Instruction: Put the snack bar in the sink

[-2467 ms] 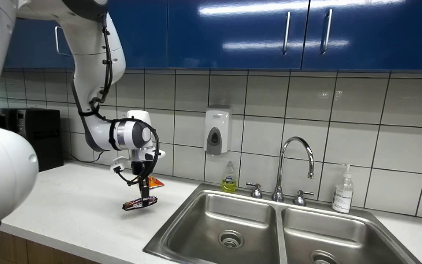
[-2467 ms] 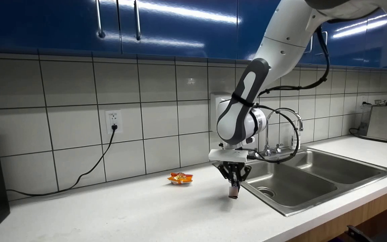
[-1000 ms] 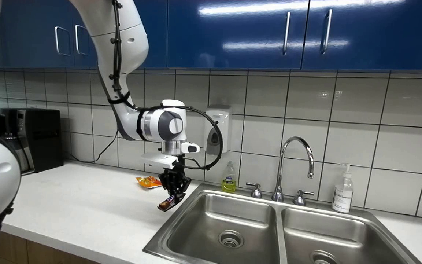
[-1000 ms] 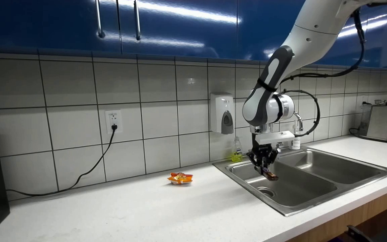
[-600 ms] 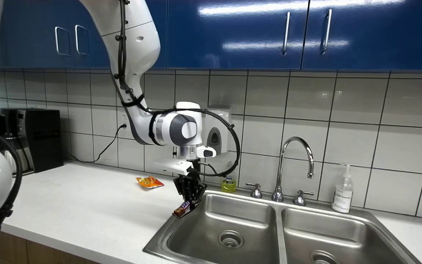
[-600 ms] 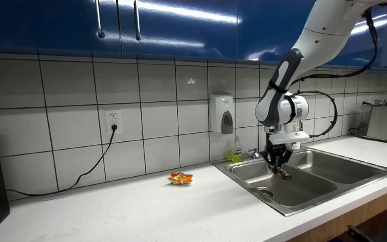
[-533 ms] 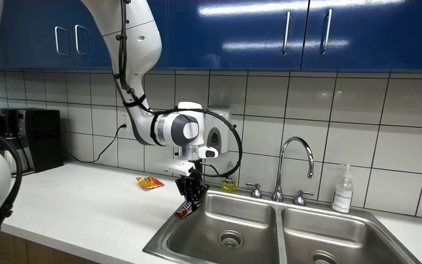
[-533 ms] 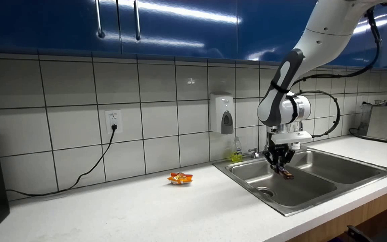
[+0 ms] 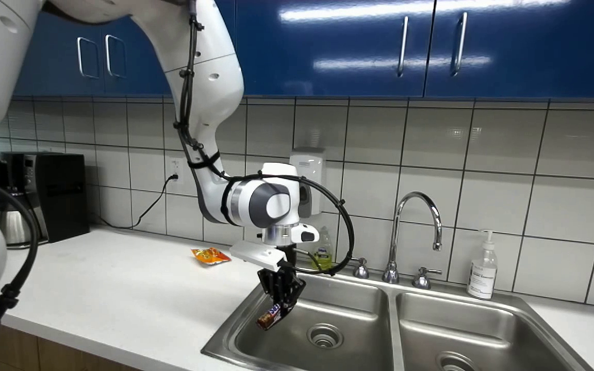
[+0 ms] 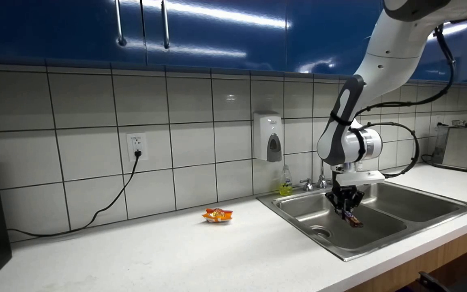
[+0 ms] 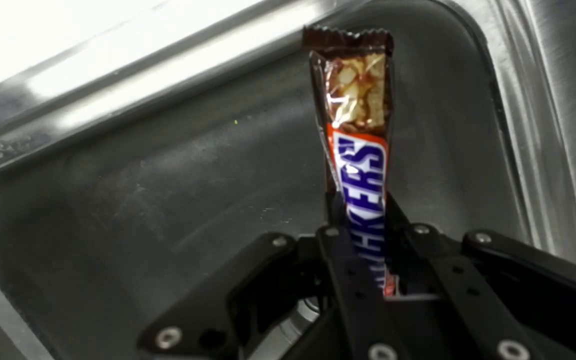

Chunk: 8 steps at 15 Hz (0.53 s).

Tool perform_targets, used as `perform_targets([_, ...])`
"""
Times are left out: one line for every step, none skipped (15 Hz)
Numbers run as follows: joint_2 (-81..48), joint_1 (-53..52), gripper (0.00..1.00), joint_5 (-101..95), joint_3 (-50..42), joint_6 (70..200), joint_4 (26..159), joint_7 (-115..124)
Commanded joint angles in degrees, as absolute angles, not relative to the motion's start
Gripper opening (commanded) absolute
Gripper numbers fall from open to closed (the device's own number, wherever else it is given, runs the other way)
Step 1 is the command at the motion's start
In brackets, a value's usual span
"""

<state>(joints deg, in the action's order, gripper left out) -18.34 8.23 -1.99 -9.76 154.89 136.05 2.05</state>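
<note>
The snack bar is a Snickers in a brown wrapper with blue and white lettering; it shows in both exterior views (image 9: 268, 317) (image 10: 353, 220) and in the wrist view (image 11: 360, 140). My gripper shows in both exterior views (image 9: 282, 309) (image 10: 345, 213) and in the wrist view (image 11: 363, 205). It is shut on the bar's middle, and one end sticks out past the fingers, tilted down in the exterior views. The far end is hidden by the gripper. The bar hangs over one basin of the steel double sink (image 9: 219, 337) (image 10: 379, 242) (image 11: 168, 190), the basin nearer the bare counter.
An orange snack bag (image 9: 210, 256) (image 10: 217, 215) lies on the counter near the tiled wall. A tall faucet (image 9: 394, 242) stands behind the sink divider. A yellow dish soap bottle (image 9: 323, 252) and a pump bottle (image 9: 482, 273) stand at the back. Blue cabinets (image 9: 328, 51) hang above.
My gripper has carried the bar from above the counter to over the near basin and has turned on the way. In the last half second it has come lower.
</note>
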Motion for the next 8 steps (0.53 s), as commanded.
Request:
perform_targets([-23.9,9.9,0.05,-1.2,-9.3,157.1,132.7,-0.5])
perform_targets([-25.2,10.0,0.05,-1.3,-9.3,157.4,131.8,-0.4])
perform_targets([-26.5,10.1,0.05,-1.4,-9.4,157.7,130.9,-0.3])
perform_targets([-27.6,10.1,0.05,-1.4,-9.3,157.8,130.0,-0.2])
perform_targets([-28.7,10.1,0.05,-1.4,-9.3,157.8,129.0,0.0])
perform_targets([-29.8,10.3,0.05,-1.3,-9.2,157.9,127.9,0.0])
perform_targets([-30.9,10.5,0.05,-1.1,-9.0,157.9,126.8,0.0])
perform_targets([-32.1,10.5,0.05,-1.0,-8.9,157.9,125.7,0.1])
